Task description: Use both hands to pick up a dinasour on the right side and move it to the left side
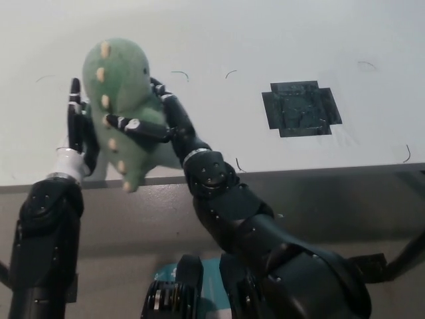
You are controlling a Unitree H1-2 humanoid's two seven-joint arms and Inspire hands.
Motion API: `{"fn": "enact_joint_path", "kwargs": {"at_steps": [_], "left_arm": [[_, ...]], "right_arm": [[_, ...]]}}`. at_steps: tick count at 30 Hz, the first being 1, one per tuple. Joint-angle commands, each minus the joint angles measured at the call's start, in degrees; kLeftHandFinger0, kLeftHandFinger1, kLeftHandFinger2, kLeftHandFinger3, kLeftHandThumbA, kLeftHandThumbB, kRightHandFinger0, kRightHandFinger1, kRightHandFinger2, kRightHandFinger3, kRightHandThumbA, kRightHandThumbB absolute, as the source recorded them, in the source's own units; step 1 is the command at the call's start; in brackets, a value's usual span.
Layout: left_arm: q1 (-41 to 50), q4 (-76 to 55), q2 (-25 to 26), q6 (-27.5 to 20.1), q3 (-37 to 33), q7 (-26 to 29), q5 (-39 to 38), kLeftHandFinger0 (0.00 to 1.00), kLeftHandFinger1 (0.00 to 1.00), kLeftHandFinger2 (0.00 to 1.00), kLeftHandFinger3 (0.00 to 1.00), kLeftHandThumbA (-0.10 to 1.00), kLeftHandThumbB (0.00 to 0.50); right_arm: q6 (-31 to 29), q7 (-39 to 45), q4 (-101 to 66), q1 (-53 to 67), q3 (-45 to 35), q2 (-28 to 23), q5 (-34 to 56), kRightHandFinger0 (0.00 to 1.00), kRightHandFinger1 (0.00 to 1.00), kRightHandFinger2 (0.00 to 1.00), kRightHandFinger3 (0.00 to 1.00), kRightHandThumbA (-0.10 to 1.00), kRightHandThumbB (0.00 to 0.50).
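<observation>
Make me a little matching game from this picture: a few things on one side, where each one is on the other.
Things:
1. dinosaur
2. left hand
3. right hand
4. dark patch

Places:
A. on the table's right part
B. on the dinosaur's left flank
C. held between both hands
D. across the dinosaur's right flank

Pairs: 1-C, 2-B, 3-D, 4-A
</observation>
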Motion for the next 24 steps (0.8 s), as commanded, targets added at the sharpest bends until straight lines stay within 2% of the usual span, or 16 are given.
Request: {"fn": "enact_joint_path", "kwargs": {"at_steps": [1,4,6,8,12,13,15,23,24], "left_arm": [[-3.04,-0.34,-0.28,-3.01,0.01,-1.94,-1.4,1.0,1.0,1.0,1.0,1.0,0.29],[-3.64,0.16,-0.39,-2.94,-0.5,-1.97,-0.66,1.0,1.0,1.0,1.0,1.0,0.284],[-3.33,-0.39,-0.03,-1.99,-0.53,-2.17,-0.73,1.0,1.0,1.0,1.0,1.0,0.297],[-3.47,0.39,-0.42,-3.26,-0.69,-2.55,-0.77,1.0,1.0,1.0,1.0,1.0,0.3],[-3.09,-0.08,-0.87,-3.16,-0.84,-2.5,-0.83,1.0,1.0,1.0,1.0,1.0,0.309],[-2.95,0.11,-1.02,-4.2,-1.04,-2.56,-0.56,1.0,1.0,1.0,1.0,1.0,0.286],[-2.88,-0.34,-1.07,-3.52,-1.18,-2.37,-0.5,1.0,1.0,1.0,1.0,1.0,0.292],[-3.02,-0.15,-1.23,-3.8,-1.52,-2.45,-0.66,1.0,1.0,1.0,1.0,1.0,0.283],[-2.93,-0.19,-1.06,-3.94,-1.48,-2.72,-0.83,1.0,1.0,1.0,1.0,1.0,0.28]], "right_arm": [[1.76,5.3,-0.2,-4.35,0.77,3.1,-1.37,1.0,1.0,1.0,1.0,1.0,0.25],[1.61,5.58,-0.26,-4.29,0.76,2.65,-1.42,1.0,1.0,1.0,1.0,1.0,0.253],[1.65,5.71,-0.21,-4.14,0.51,2.97,-1.17,1.0,1.0,1.0,1.0,1.0,0.223],[1.57,5.7,-0.59,-3.71,0.38,2.75,-1.06,1.0,1.0,1.0,1.0,1.0,0.261],[1.28,5.64,-1.0,-3.04,0.74,2.56,-1.48,1.0,1.0,1.0,1.0,1.0,0.263],[0.93,5.67,-0.98,-2.79,0.82,2.45,-1.57,1.0,1.0,1.0,1.0,1.0,0.265],[0.65,5.82,-1.07,-2.71,0.71,2.39,-1.45,1.0,1.0,1.0,1.0,1.0,0.238],[0.55,5.63,-1.04,-2.83,0.8,2.1,-1.62,1.0,1.0,1.0,1.0,1.0,0.243],[0.51,5.26,-1.09,-2.86,1.01,2.18,-1.89,1.0,1.0,1.0,1.0,1.0,0.224]]}}
